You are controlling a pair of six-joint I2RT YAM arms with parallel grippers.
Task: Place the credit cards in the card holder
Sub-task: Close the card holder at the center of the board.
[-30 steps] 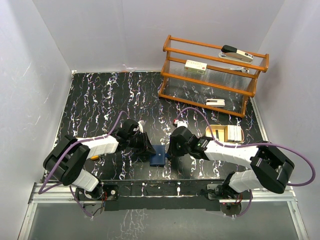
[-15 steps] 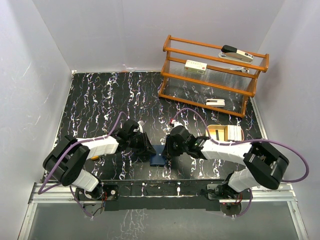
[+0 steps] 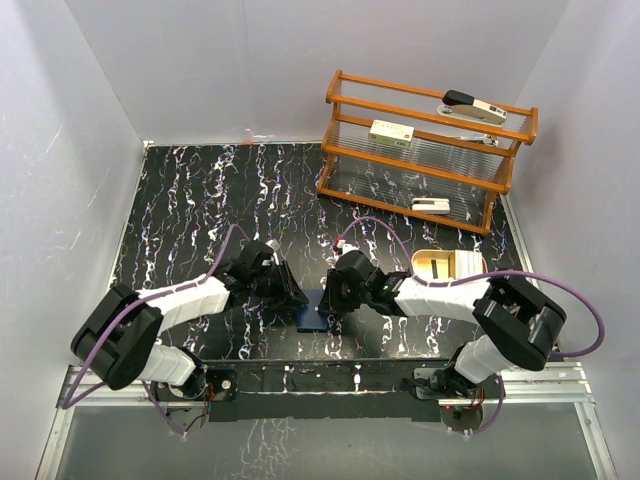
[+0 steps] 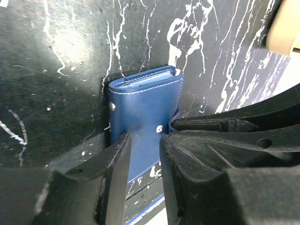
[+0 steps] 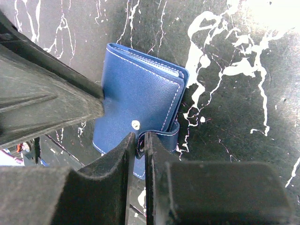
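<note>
Blue card holder (image 5: 140, 103) lies folded (tray (image 3: 420, 258) holds blocks (image 3: 467, 265)).

**Top view.** Left white-and-black jointed arm (image 3: 190, 297): elbow folded out at 10 o'clock of its base, forearm running low toward 3 o'clock. Right white-and-black jointed arm (image 3: 440, 297): elbow out at 2 o'clock of its base, forearm running low toward 9 o'clock. The tools face each other, close together.

**Wrist views.** Left black two-finger tool (image 4: 145, 137): fingers parted by a narrow gap. Right black two-finger tool (image 5: 139, 136): fingers drawn almost together, pinching the snap tab of the dark blue leather card holder (image 5: 140, 101).
</note>
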